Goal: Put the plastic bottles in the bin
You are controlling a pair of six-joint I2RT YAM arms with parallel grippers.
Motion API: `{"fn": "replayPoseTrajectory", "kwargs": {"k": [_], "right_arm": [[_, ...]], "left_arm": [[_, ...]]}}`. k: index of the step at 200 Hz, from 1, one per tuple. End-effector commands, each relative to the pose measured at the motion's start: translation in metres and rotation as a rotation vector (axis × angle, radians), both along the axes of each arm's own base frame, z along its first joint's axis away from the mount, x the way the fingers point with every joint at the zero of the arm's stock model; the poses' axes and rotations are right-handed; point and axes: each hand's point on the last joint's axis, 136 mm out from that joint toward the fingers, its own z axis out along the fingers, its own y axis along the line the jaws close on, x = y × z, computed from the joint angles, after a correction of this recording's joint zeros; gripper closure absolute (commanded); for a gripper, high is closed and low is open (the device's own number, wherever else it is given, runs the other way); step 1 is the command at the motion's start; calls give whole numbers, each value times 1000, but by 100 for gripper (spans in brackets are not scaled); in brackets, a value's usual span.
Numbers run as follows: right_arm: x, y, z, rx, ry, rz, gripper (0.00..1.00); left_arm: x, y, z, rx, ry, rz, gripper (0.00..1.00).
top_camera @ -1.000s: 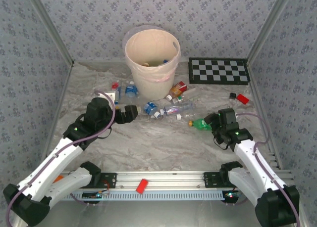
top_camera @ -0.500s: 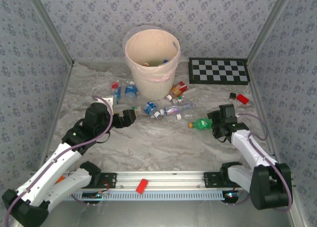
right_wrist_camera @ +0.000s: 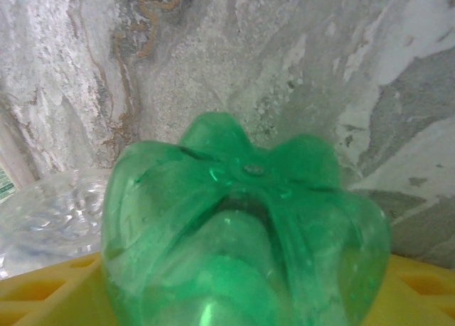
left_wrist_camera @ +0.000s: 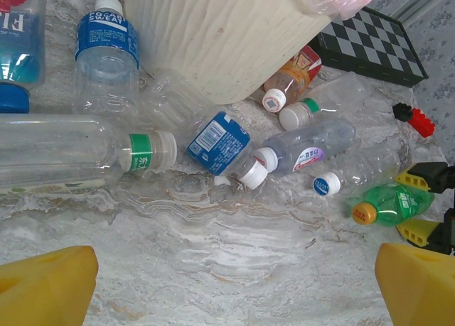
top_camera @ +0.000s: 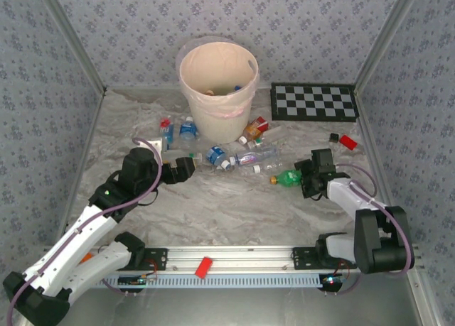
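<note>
Marbled table (top_camera: 227, 212) before the bin (top_camera: 213, 116). Left jaws gape; right jaws flank a green bottle (top_camera: 290, 177), grip unclear. Its rounded plastic may slip free.

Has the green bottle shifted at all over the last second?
No. The green bottle lies where it did, in line with the left end of the checkerboard and nearer the arms, its orange cap pointing left.

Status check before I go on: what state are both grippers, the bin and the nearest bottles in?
left gripper: open, nothing between its fingers.
right gripper: jaws flank the green bottle's base; grip unclear.
green bottle: on its side on the table, capped.
bin: upright, open-topped, a few items inside.
large clear bottle: on its side, capped.
blue-labelled bottle: crushed, capped.
</note>
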Motion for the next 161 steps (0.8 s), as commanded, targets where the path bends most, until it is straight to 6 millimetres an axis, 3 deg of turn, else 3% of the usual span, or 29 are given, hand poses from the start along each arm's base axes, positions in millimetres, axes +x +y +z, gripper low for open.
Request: {"fn": "replayPoseTrajectory", "kwargs": {"k": [1, 40, 78, 161], "right_arm": [[-6, 4, -13, 27, 33, 5, 22], [-9, 8, -22, 48, 52, 22, 31], [-12, 4, -13, 27, 29, 17, 43], [-32, -28, 44, -114, -126, -50, 48]], "left_arm": [[-1, 1, 1, -6, 4, 9, 0], [-1, 3, 3, 2, -3, 15, 0], [-1, 2, 6, -8, -4, 16, 0], [-4, 5, 7, -18, -5, 26, 0]]}}
